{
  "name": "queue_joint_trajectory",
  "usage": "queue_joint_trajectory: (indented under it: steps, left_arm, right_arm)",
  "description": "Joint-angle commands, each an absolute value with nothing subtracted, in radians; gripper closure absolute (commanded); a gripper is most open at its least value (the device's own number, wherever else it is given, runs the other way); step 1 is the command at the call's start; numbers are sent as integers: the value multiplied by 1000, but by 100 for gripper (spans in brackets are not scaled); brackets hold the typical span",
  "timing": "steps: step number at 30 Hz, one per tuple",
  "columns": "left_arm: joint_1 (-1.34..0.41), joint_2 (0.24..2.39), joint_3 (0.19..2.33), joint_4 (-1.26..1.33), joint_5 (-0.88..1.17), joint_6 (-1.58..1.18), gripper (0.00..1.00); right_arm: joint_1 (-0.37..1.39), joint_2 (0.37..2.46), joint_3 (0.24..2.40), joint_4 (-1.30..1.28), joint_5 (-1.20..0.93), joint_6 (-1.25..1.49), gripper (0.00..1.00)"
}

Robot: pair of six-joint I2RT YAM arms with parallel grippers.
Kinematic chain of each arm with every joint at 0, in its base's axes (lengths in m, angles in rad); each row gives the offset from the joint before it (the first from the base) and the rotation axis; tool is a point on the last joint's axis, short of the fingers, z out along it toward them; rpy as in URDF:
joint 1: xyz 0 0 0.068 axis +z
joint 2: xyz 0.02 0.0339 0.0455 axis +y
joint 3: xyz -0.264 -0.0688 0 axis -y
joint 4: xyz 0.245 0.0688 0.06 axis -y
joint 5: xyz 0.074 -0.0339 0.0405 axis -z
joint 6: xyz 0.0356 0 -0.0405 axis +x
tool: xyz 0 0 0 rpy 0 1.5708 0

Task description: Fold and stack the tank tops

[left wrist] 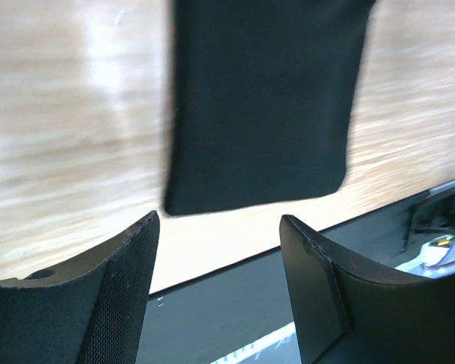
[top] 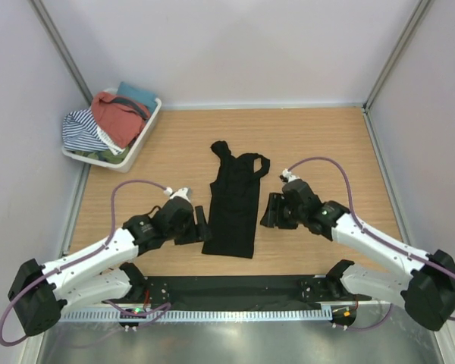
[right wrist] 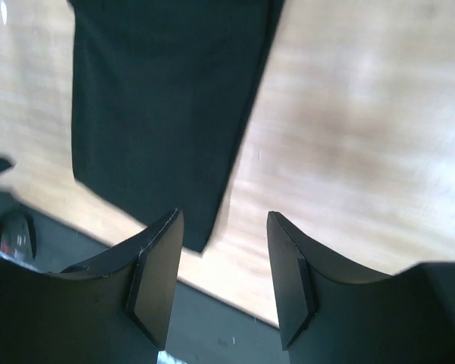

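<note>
A black tank top (top: 233, 203) lies flat in the middle of the wooden table, folded into a long narrow strip with its straps at the far end. My left gripper (top: 201, 225) hovers just left of its near end, open and empty; the left wrist view shows the top's hem (left wrist: 265, 98) beyond the fingers (left wrist: 129, 273). My right gripper (top: 269, 211) stands open and empty just right of the top. The cloth's edge (right wrist: 159, 98) lies ahead of the right gripper (right wrist: 224, 216). A rust-red tank top (top: 115, 117) is piled in the basket.
A white plastic basket (top: 139, 145) at the far left corner holds the rust-red top with a striped cloth (top: 82, 130) and a teal cloth (top: 139, 95). A black mounting rail (top: 235, 287) runs along the near table edge. Walls close in left and right.
</note>
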State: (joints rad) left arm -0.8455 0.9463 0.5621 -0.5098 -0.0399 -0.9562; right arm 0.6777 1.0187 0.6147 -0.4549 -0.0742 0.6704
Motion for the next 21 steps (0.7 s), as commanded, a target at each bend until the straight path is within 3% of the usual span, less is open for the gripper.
queue_joint_trajectory:
  steps: [1, 5, 10, 15, 21]
  left_arm:
    - [-897, 1012, 687, -574, -121, -904, 34]
    - [-1009, 1126, 776, -581, -213, -904, 34]
    - [-1172, 1330, 936, -681, -388, -923, 24]
    - [-1226, 1495, 1034, -715, -443, -923, 10]
    - [-1227, 1569, 1075, -776, -525, -927, 5]
  right_arm:
    - [657, 1126, 728, -447, 67, 618, 46]
    - [595, 1306, 822, -362, 92, 623, 45]
    - [572, 1514, 948, -338, 127, 621, 38]
    - [520, 1658, 1020, -250, 52, 664, 35]
    - [457, 1741, 1097, -198, 34, 698, 32]
